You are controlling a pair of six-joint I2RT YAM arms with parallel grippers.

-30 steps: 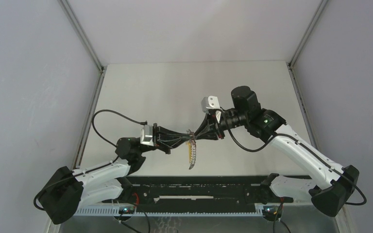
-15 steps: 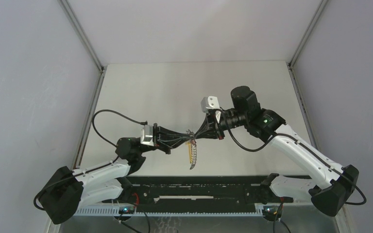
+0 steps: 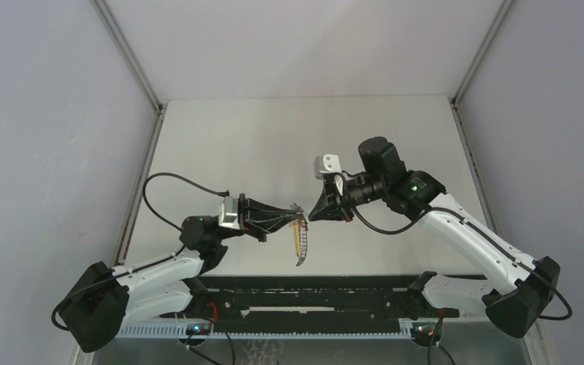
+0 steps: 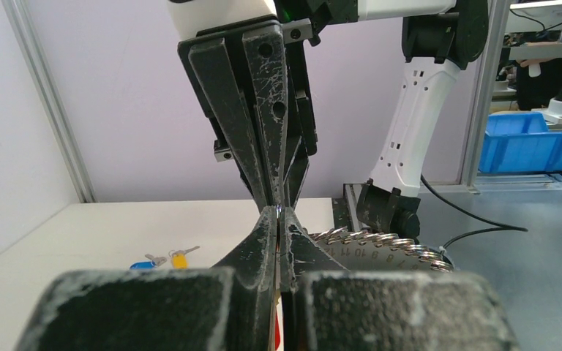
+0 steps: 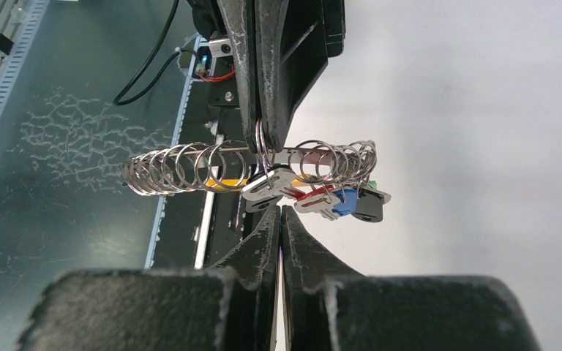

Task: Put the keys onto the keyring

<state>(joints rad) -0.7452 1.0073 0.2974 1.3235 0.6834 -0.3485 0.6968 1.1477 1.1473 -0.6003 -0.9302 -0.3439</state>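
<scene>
Clamping the grey coiled metal keyring [image 3: 301, 243] aloft in our left gripper [image 3: 297, 216], we offer its rings to our right gripper [image 3: 312, 216], shut and apparently empty; a blue-headed key [image 4: 143, 264] and a yellow-headed key [image 4: 179, 256] wait on the table [image 4: 80, 234].

A pale table [image 3: 236, 144] sits between grey walls [image 3: 46, 152]; a blue bin [image 4: 530, 150] stands off the table.

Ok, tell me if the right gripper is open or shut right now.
Shut. In the right wrist view the right gripper has its fingertips pressed together, with nothing held between them.
</scene>
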